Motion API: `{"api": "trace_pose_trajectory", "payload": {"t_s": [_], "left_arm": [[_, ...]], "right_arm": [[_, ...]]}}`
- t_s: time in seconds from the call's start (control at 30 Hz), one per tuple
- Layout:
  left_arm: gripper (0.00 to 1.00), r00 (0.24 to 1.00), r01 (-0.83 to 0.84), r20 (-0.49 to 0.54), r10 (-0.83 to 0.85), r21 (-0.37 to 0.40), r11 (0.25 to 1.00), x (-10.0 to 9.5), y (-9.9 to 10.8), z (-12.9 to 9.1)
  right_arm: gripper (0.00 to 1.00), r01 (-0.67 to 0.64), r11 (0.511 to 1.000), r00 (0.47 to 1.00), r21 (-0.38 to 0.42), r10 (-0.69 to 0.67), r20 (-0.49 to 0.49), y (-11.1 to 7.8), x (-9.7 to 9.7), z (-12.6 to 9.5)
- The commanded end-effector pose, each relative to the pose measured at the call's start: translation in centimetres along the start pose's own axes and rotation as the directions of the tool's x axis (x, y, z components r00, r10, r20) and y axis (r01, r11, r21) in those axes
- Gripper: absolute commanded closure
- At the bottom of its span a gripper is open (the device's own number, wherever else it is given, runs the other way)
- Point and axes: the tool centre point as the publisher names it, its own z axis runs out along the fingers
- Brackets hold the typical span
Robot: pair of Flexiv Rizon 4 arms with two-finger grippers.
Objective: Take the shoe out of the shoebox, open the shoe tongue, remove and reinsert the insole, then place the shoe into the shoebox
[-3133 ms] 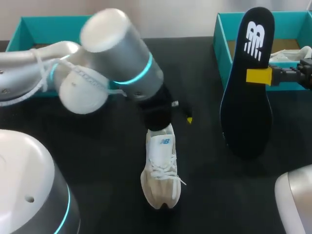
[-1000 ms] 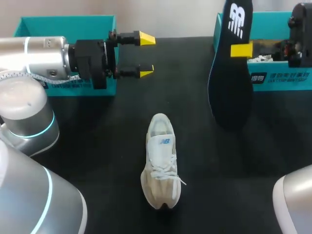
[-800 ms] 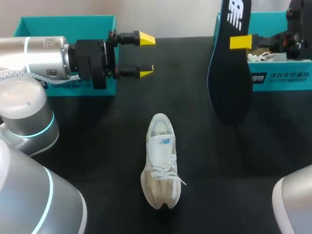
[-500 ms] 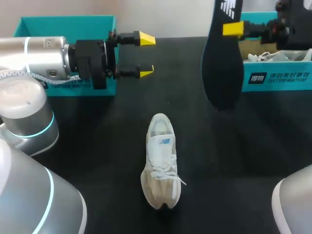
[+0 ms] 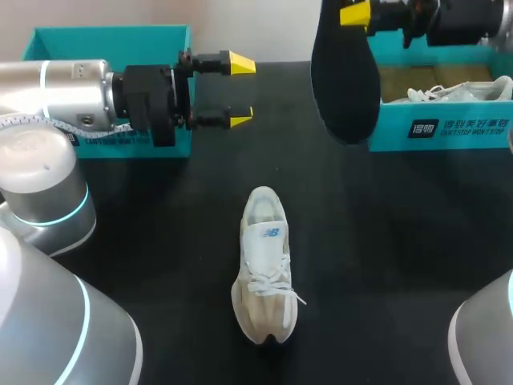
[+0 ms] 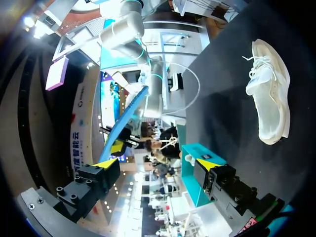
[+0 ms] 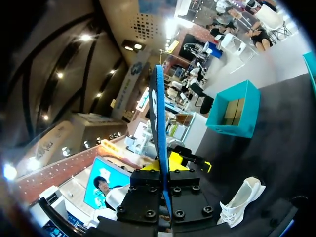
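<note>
- The right gripper [image 5: 353, 15], clamped on the flat black foam insole [image 5: 345, 88], lifts it leftward — now upper middle, so reinsertion looks next
- The left gripper [image 5: 240, 91] stays wide open, upper left
- The white mesh sneaker [image 5: 263, 277] lies unmoved, lower centre

insole [image 5: 345, 80] top cut off by the head view's edge, boxed shoe [image 5: 461, 92] half hidden behind shoebox [image 5: 389, 128] wall

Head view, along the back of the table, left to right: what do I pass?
Open teal cardboard box → left tool, fingers open → flat black insole, held up off the table → teal shoebox with a white sneaker inside.
</note>
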Motion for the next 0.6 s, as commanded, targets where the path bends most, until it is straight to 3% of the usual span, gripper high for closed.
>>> {"api": "trace_pose_trajectory", "payload": {"t_s": [0.03, 0.1, 0.37, 0.6], "left_arm": [[0.0, 1.0, -0.001, 0.001, 0.001, -0.001, 1.0, 0.1, 0.0, 0.1], [0.0, 1.0, -0.001, 0.001, 0.001, -0.001, 1.0, 0.1, 0.0, 0.1], [0.0, 1.0, -0.001, 0.001, 0.001, -0.001, 1.0, 0.1, 0.0, 0.1], [0.0, 1.0, -0.001, 0.001, 0.001, -0.001, 1.0, 0.1, 0.0, 0.1]], "right_arm": [[1.0, -0.002, 0.982, 1.0, 0.188, 0.001, 0.001, 1.5, -0.1, 0.3], [1.0, -0.002, 0.982, 1.0, 0.188, 0.001, 0.001, 1.5, -0.1, 0.3], [1.0, -0.167, 0.966, 0.986, 0.2, 0.169, 0.004, 1.9, -3.8, 2.8], [1.0, -0.23, 0.964, 0.973, 0.133, 0.228, 0.025, 1.9, -4.6, 4.0]]}}
